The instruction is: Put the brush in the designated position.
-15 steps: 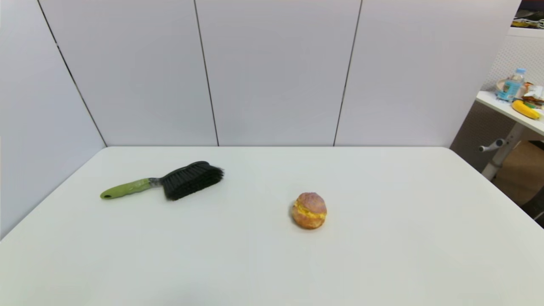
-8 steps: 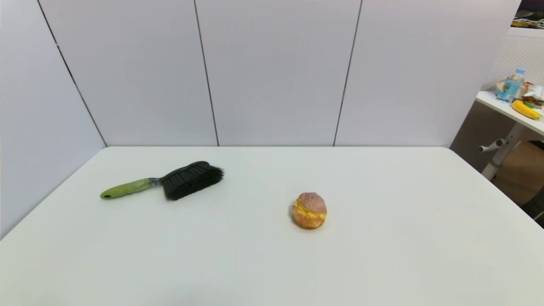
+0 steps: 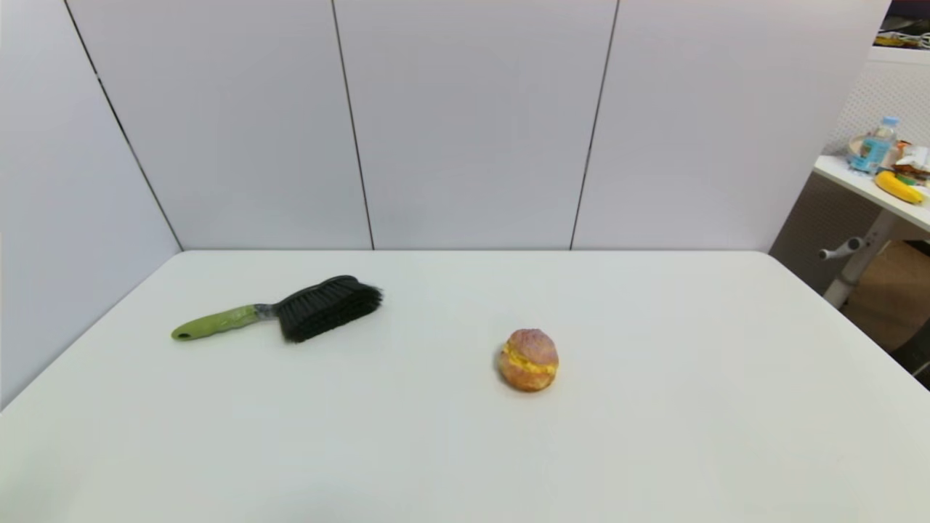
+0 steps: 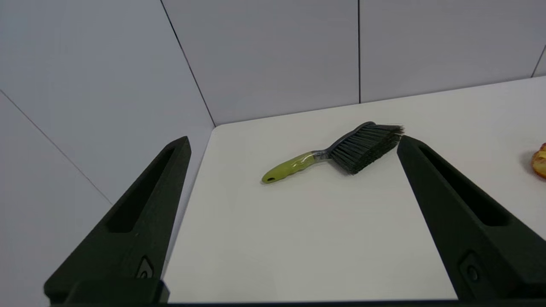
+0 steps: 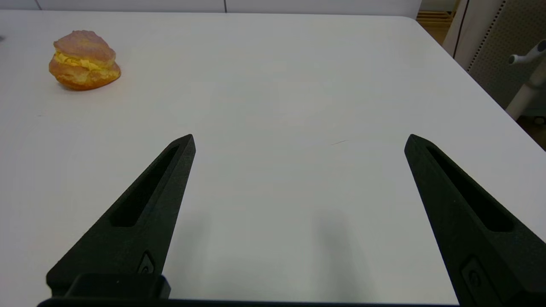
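- Nothing moved since the earlier head frames: brush, bun and camera framing unchanged, no arm entered the head view
- Hand brush with slim lime-green handle, short grey neck and wide head of black bristles lying flat on the white table, on the robot's left half, toward the far edge
- Handle end pointing to the robot's left, bristle head toward the table's middle, slightly angled so the head sits farther from the robot than the handle tip
- Round brown bun with yellow filling sitting near the table's centre, well apart from the brush, to its right and nearer the robot
- Left gripper out of the head view, held back over the near left part of the table; two long black fingers spread wide, nothing between them
- Seen from the left wrist: brush lying ahead of the fingers and clear of both, untouched; edge of the bun just visible at the side
- Right gripper also out of the head view, hovering low over bare table on the right side; fingers spread wide, gripping nothing, faint shadows of both on the surface below
- Seen from the right wrist: bun well ahead and off to one side, not touched
- Grey panel walls behind and to the left of the table; side table with a bottle and a banana beyond the far right corner
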You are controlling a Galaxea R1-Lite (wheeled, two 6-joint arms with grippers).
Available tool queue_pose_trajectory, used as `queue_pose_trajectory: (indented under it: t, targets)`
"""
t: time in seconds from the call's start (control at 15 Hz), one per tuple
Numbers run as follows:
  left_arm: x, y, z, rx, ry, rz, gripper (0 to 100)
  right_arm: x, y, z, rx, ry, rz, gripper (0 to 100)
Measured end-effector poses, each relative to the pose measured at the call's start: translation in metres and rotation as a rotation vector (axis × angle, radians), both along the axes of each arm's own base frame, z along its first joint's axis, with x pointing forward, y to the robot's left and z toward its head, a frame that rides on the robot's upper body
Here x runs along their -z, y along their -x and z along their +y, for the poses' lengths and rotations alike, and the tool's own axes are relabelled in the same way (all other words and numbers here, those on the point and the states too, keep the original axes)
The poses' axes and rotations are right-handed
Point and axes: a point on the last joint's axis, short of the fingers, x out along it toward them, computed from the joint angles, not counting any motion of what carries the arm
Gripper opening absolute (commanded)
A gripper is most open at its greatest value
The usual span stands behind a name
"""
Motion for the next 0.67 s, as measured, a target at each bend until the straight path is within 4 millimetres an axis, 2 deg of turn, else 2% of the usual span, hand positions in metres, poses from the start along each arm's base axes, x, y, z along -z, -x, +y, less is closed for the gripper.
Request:
queue_pose_trajectory:
  t: [0.13, 0.33, 0.53, 0.67]
  targets:
    - [-0.027, -0.023, 0.001, 0.004, -0.124, 0.098, 100, 0.0, 0.0, 0.0, 0.0, 0.0, 0.0, 100]
    - [-0.051, -0.065, 0.002, 0.035, -0.31, 0.243, 100, 0.0, 0.0, 0.0, 0.0, 0.0, 0.0, 100]
    - [-0.064, -0.112, 0.004, 0.09, -0.479, 0.368, 100, 0.0, 0.0, 0.0, 0.0, 0.0, 0.0, 100]
    - [-0.063, -0.147, 0.006, 0.147, -0.587, 0.484, 100, 0.0, 0.0, 0.0, 0.0, 0.0, 0.0, 100]
